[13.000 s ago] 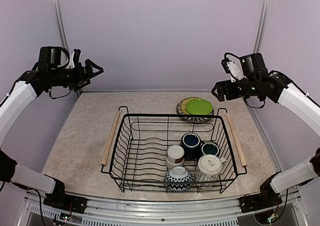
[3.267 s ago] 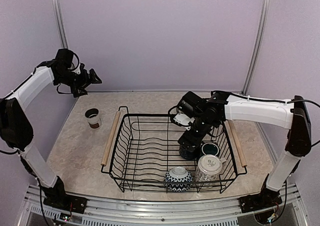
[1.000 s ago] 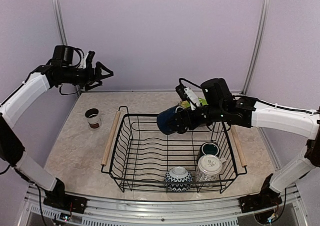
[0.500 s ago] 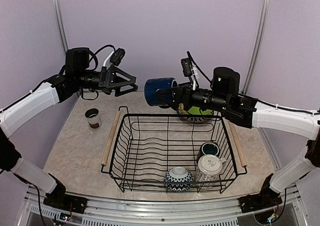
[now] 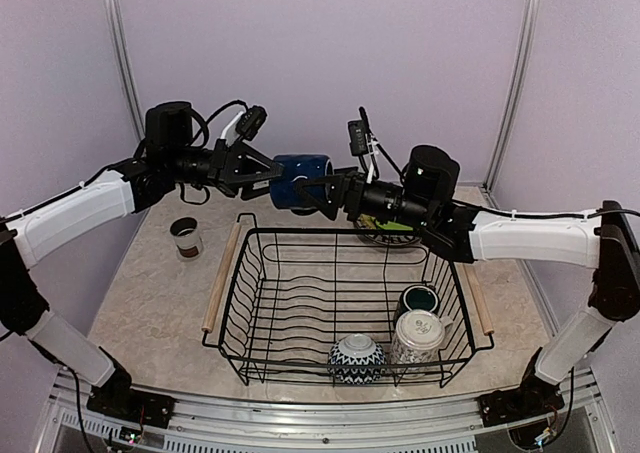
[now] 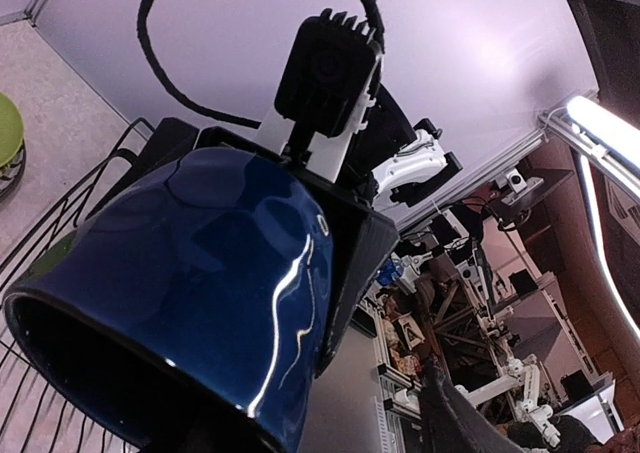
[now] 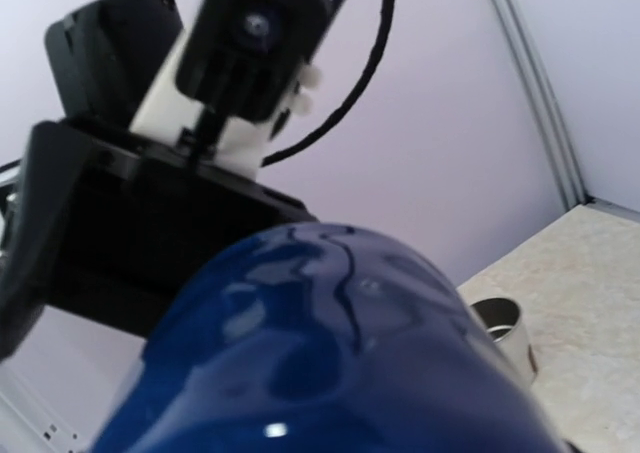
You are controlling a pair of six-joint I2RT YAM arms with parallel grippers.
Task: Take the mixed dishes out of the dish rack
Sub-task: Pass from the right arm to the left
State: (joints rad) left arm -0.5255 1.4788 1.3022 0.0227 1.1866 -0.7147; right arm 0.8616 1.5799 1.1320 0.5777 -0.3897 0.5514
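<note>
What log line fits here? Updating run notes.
handover | blue mug: midair | right gripper: holding it | left gripper: at mug, grip unclear

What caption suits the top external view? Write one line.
The right gripper holds a dark blue mug above the dish rack, left gripper at its other end.

inventory, what i have around me:
- tabletop (image 5: 150,293), beige, marbled, beneath me
- back wall (image 5: 320,63), plain lilac, facing me
- metal corner posts, one left (image 5: 121,53), one right (image 5: 521,53)
- ribbed aluminium rail (image 5: 300,423) along my near edge
- bright light strip (image 6: 600,128), upper right of the left wrist view
</note>
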